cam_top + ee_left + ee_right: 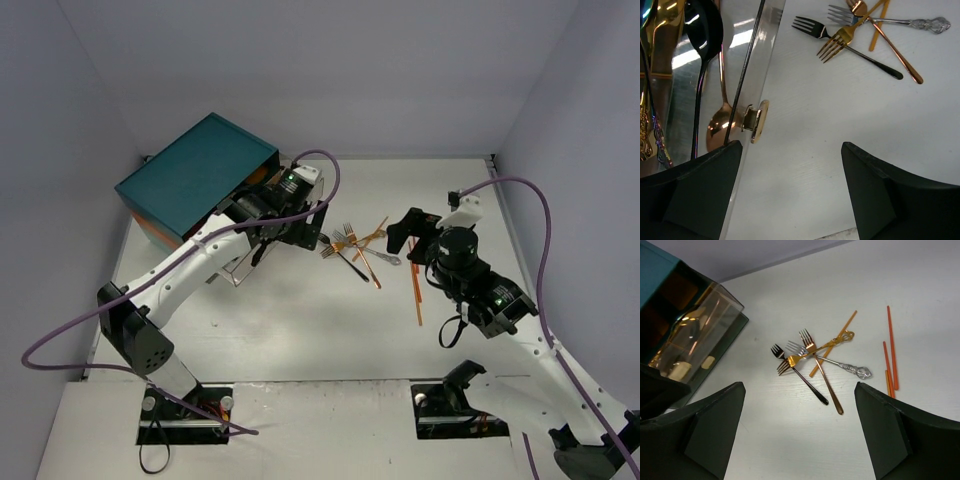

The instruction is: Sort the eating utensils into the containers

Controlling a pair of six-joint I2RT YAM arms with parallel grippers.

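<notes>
The teal chest [195,175] stands at the back left with a clear drawer [765,60] pulled out. The drawer holds a black spoon [702,30], a coppery spoon [719,127] and other utensils. My left gripper [292,238] is open and empty just past the drawer's pale knob [758,120]. Several forks [348,250] lie crossed on the table: black [802,377], gold [807,354], silver [837,363] and copper [824,380]. Orange chopsticks [891,347] lie to their right. My right gripper [412,245] is open and empty, above and to the right of the forks. No purple chopsticks show.
One orange chopstick [835,340] lies under the fork pile. Grey walls close in the white table [300,320] at the back and on both sides. The left arm's purple cable [330,175] loops above the drawer.
</notes>
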